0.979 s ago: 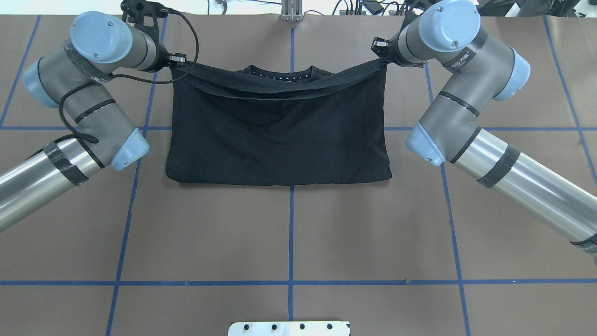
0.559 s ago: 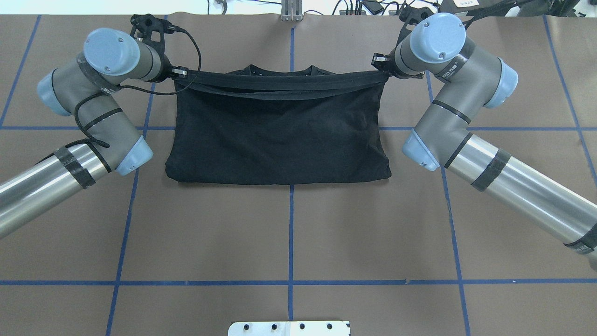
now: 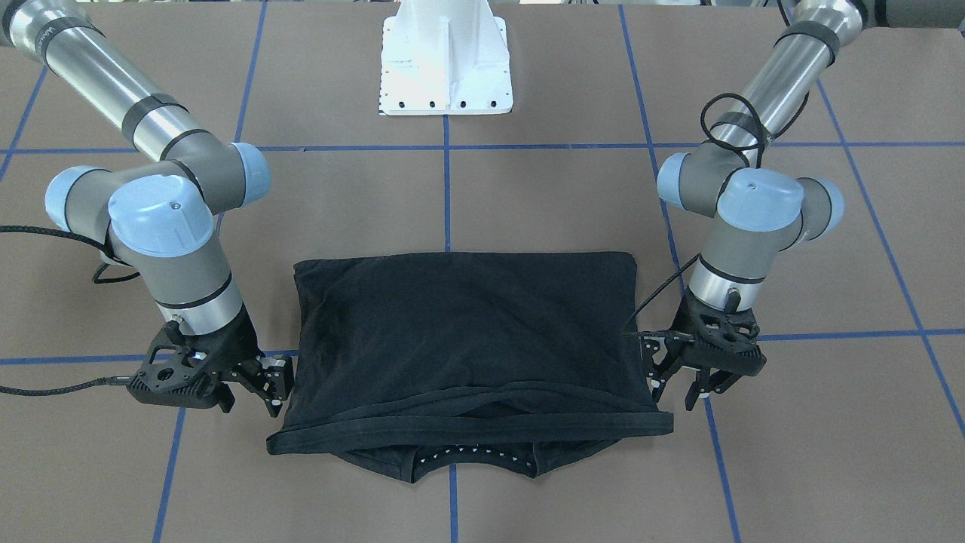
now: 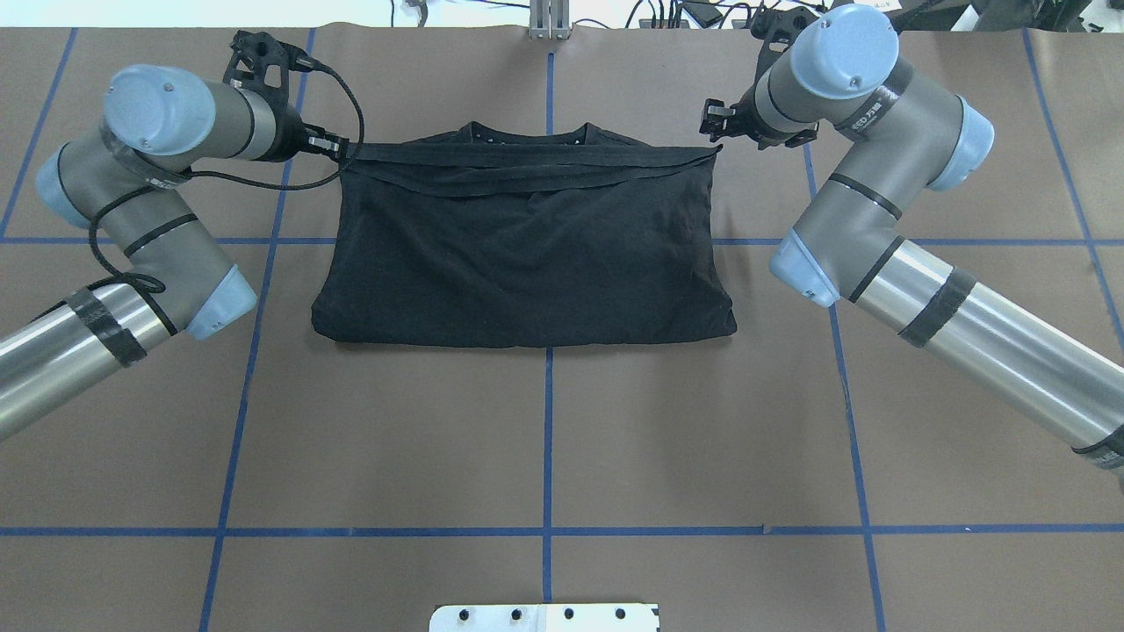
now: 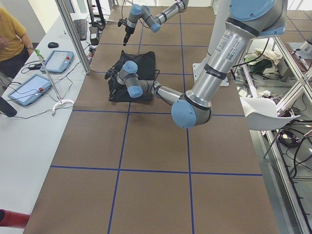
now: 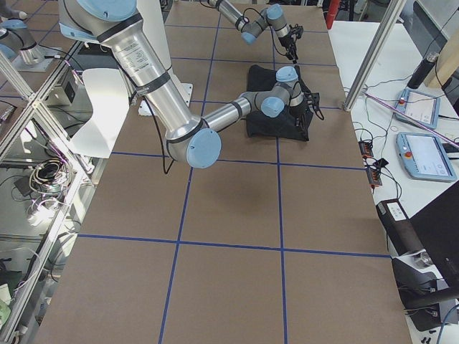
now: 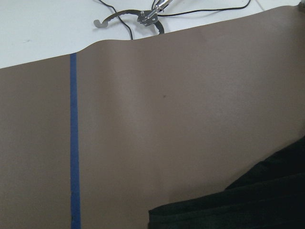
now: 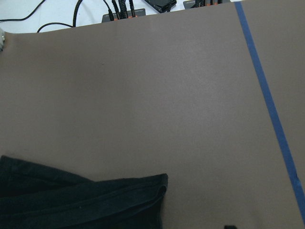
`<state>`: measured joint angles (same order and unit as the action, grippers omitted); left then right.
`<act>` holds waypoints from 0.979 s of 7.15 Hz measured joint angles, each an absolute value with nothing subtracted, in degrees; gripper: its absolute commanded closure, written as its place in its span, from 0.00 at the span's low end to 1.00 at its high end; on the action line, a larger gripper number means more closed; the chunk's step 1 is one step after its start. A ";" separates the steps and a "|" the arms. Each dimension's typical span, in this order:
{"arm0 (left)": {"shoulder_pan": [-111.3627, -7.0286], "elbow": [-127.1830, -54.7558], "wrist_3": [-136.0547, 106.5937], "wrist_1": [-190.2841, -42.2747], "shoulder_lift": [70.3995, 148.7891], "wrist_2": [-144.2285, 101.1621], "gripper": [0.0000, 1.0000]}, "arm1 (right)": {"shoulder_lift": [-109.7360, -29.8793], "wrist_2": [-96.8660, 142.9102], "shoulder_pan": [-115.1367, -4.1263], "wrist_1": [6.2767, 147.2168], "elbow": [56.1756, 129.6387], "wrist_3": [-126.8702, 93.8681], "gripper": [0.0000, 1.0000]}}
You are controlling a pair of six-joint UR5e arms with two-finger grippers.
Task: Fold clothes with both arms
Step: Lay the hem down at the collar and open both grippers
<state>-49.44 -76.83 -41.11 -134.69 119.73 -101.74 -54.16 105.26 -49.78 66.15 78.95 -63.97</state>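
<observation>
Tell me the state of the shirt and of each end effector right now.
T-shirt: folded in half, lying flat, collar showing past the folded-over hem.
Left end effector: open, beside the shirt's edge, not gripping it.
Right end effector: open, beside the opposite edge, not gripping it.

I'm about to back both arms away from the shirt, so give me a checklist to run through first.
1. Right gripper free of the T-shirt: ok. Jaws are open with no cloth between them.
2. Left gripper free: ok. Jaws look open, with no cloth between them.
3. Shirt resting on the table: ok. Nothing hangs lifted.
4. Fold tidy: not ok. The collar pokes past the folded hem, which is bunched.
5. Left arm's cable clear of cloth: cannot tell. It runs close along the shirt's edge.
</observation>
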 measured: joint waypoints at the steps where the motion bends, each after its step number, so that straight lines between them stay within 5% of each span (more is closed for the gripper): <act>1: -49.67 -81.70 -40.49 -135.17 116.09 -104.53 0.00 | -55.95 107.21 -50.27 66.12 81.53 -62.68 0.00; 4: -47.38 -91.19 -46.26 -139.60 105.50 -107.64 0.00 | -59.63 108.21 -50.25 66.04 87.09 -61.99 0.00; 7: -38.32 -92.62 -58.86 -146.62 100.62 -104.69 0.05 | -60.35 108.28 -50.03 66.01 88.65 -61.91 0.00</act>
